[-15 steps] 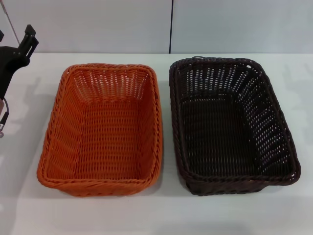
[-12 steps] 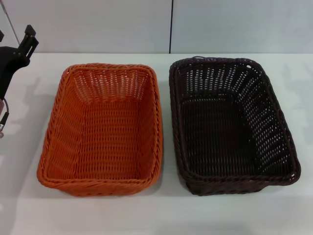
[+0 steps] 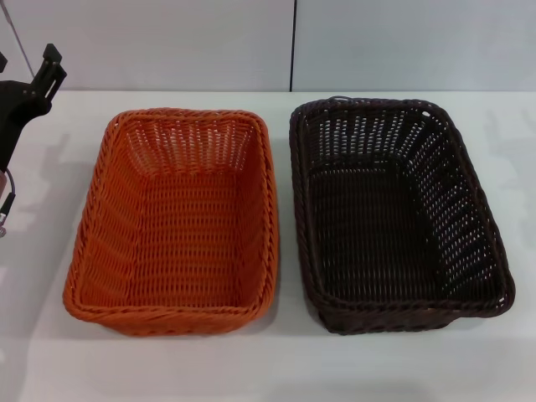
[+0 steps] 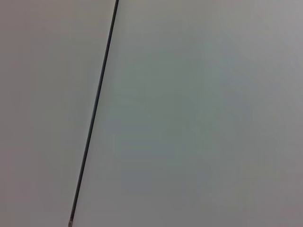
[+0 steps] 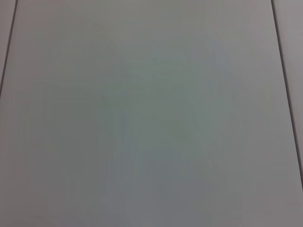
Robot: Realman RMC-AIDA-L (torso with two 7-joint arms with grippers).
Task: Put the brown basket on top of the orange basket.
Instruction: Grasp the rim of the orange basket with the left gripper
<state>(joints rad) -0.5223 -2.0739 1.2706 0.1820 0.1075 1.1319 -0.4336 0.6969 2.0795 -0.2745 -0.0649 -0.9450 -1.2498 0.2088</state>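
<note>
In the head view the orange basket [image 3: 176, 222] sits on the white table, left of centre, empty and upright. Beside it on the right, with a narrow gap between them, stands the brown basket [image 3: 394, 213], also empty and upright. My left gripper [image 3: 43, 77] hangs raised at the far left edge, apart from the orange basket and holding nothing that I can see. No part of the right arm appears in the head view. Neither basket shows in the two wrist views.
The white table [image 3: 276, 368] runs to a pale wall with a dark vertical seam [image 3: 293, 42]. A thin cable [image 3: 7, 205] hangs from the left arm. The left wrist view shows a wall panel seam [image 4: 94, 113]; the right wrist view shows another seam [image 5: 286, 90].
</note>
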